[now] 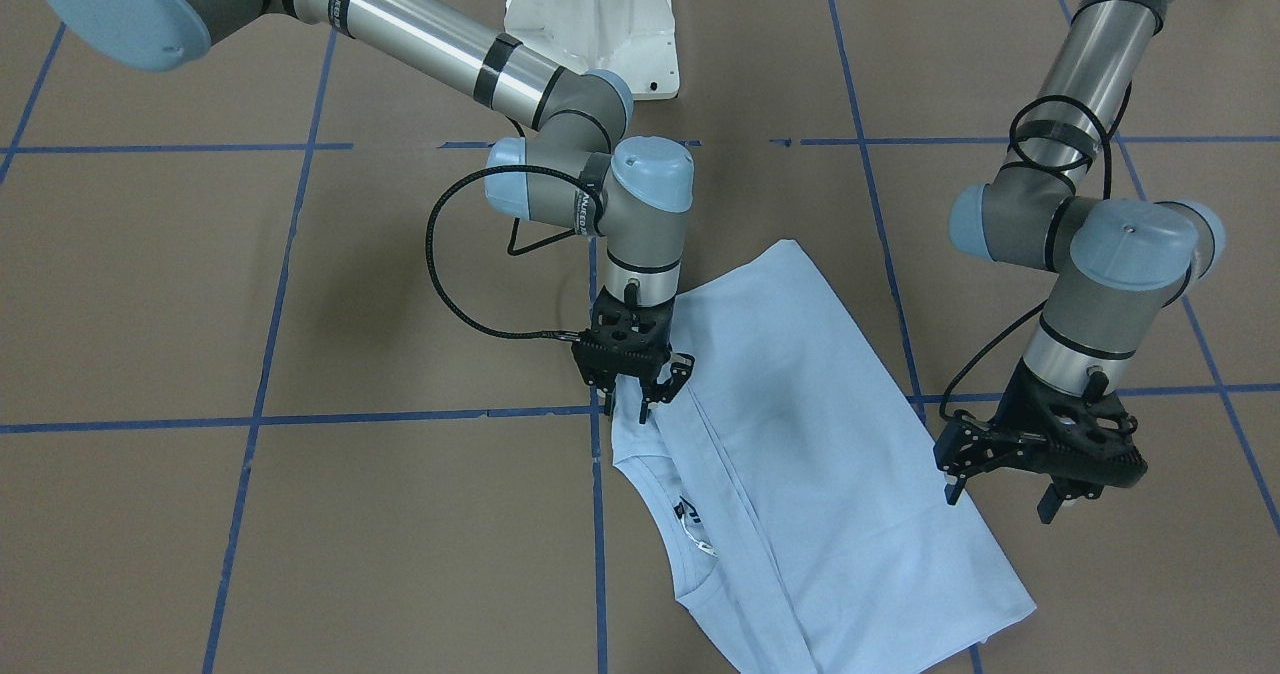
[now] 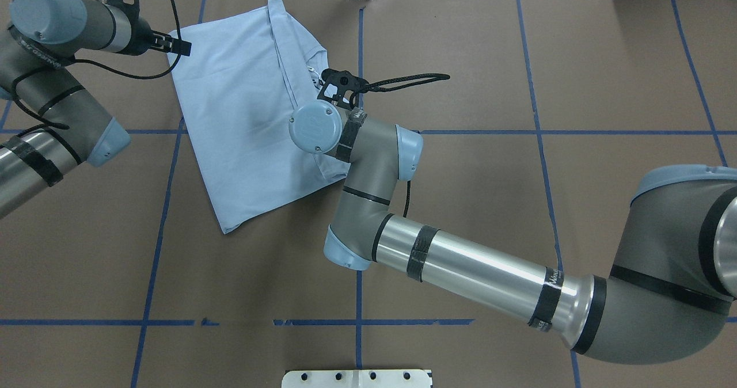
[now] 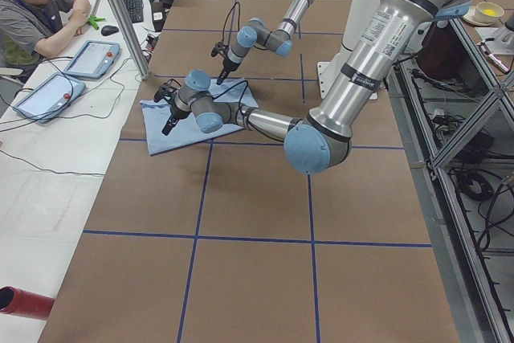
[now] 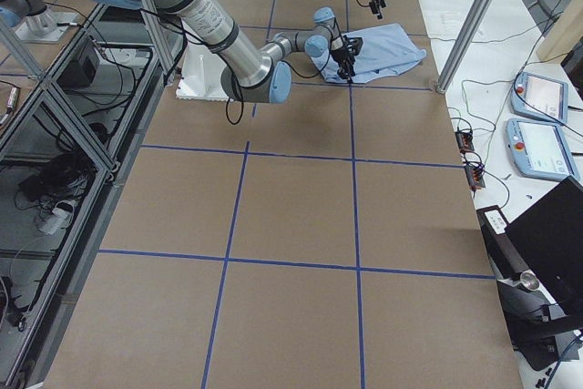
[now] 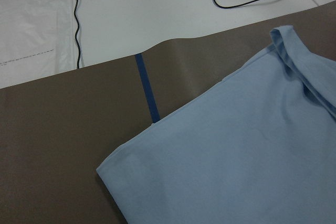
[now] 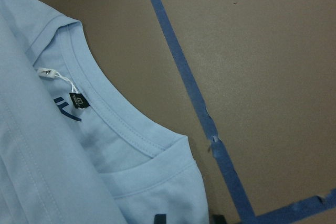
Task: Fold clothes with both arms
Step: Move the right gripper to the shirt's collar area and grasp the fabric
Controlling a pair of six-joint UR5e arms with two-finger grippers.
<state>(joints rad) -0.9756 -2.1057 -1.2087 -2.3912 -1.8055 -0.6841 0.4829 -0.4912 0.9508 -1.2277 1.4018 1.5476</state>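
Observation:
The light blue T-shirt [image 1: 820, 434] lies on the brown table, folded lengthwise, with its round collar [image 1: 690, 544] toward the operators' edge. The right wrist view shows the collar [image 6: 105, 114], the dark label [image 6: 79, 100] and the white tag [image 6: 44, 72]. My right gripper [image 1: 655, 389] is closing, low at the shirt's shoulder edge next to the collar; its fingertips [image 6: 160, 219] show at that view's bottom. My left gripper [image 1: 1000, 499] is open and empty, hovering just off the shirt's opposite long edge. The left wrist view shows a shirt corner [image 5: 252, 166] but no fingers.
The white pedestal base [image 1: 590, 14] stands behind the shirt. Blue tape lines [image 1: 300, 419] grid the table. The shirt lies close to the table's far edge [image 5: 173, 40], beyond which is a white surface with cables. An operator [image 3: 32, 6] sits there by two pendants [image 3: 88, 58].

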